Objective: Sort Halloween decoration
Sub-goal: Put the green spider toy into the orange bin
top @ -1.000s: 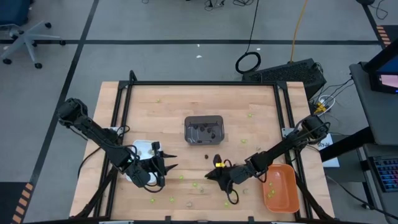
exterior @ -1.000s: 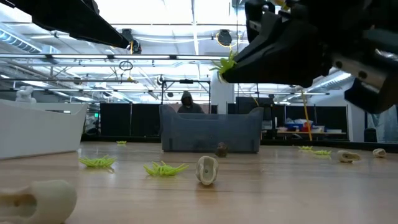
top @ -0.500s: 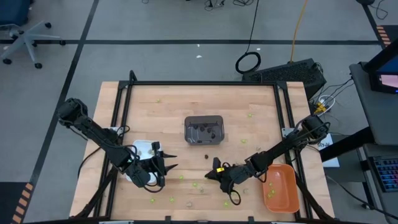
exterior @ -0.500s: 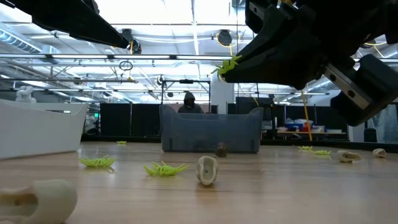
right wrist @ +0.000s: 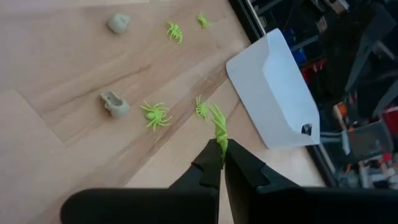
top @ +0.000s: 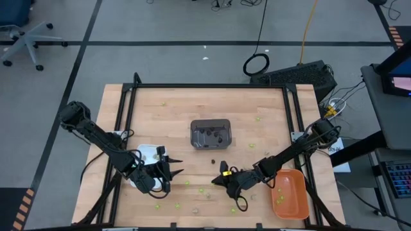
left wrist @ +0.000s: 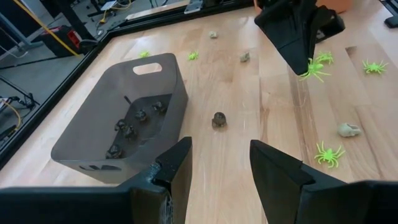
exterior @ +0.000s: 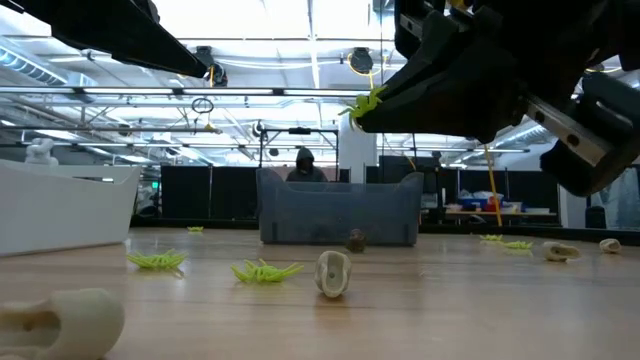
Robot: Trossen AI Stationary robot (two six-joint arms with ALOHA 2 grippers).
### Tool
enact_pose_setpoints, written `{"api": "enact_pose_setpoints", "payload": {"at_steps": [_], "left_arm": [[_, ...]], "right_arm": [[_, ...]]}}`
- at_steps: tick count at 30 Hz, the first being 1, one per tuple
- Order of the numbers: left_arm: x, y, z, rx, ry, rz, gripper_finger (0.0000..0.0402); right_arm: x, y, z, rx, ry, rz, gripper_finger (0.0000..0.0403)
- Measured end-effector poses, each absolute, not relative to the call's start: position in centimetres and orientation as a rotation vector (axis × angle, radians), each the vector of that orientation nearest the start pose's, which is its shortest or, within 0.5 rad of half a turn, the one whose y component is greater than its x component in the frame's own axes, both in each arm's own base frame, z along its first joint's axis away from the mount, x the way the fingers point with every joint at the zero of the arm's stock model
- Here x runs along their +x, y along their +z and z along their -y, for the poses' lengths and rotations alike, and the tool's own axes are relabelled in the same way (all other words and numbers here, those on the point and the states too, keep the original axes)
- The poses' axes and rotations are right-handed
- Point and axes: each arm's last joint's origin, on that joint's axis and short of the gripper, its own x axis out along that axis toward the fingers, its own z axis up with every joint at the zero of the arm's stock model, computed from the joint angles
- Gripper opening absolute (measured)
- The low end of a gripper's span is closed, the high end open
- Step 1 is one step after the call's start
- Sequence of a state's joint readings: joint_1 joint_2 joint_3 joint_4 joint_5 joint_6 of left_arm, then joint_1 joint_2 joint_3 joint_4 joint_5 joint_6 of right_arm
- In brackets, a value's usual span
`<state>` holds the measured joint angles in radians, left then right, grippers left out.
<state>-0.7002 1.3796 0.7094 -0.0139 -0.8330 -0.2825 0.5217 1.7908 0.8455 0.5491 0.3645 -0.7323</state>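
Lime-green, tan and dark trinkets lie scattered on the wooden table. My right gripper [right wrist: 221,155] hovers above the table's near middle, shut on a lime-green spider [right wrist: 217,127], which also shows in the low view as the spider [exterior: 366,101]. My left gripper [left wrist: 221,158] stands open and empty beside the white tray [top: 149,154], pointing right across the table past the dark grey tray [left wrist: 124,112], which holds several dark trinkets. One dark trinket [left wrist: 218,119] rests on the wood in front of that tray. My right gripper pinches one end of the green spider [right wrist: 222,147] between its two fingertips; the rest sticks out beyond them. The fingers slant down from the table's right side. The spider is lifted clear of the table.
An orange tray [top: 289,192] sits at the near right behind my right arm. Green spiders [right wrist: 155,115] and tan skulls [right wrist: 115,102] dot the near part of the table, and a tan skull [exterior: 333,272] lies close to the low camera. A person [exterior: 300,165] is far behind the table.
My right gripper has rolled a little about the line it points along, staying in place and shut; the green spider has turned with it.
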Motion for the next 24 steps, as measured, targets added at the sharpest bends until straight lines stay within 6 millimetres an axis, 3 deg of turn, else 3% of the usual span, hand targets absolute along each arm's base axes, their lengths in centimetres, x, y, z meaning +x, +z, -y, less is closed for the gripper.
{"api": "enact_pose_setpoints", "payload": {"at_steps": [7,24], "left_arm": [[21.79,20.24,15.60,0.190,0.178,-0.470,0.0160],[21.80,20.17,15.73,0.106,0.161,-0.477,0.0160]], "right_arm": [[31.48,16.11,-16.91,-0.691,0.249,-0.311,0.0000],[31.53,16.26,-16.94,0.064,0.116,-0.358,0.0000]]}}
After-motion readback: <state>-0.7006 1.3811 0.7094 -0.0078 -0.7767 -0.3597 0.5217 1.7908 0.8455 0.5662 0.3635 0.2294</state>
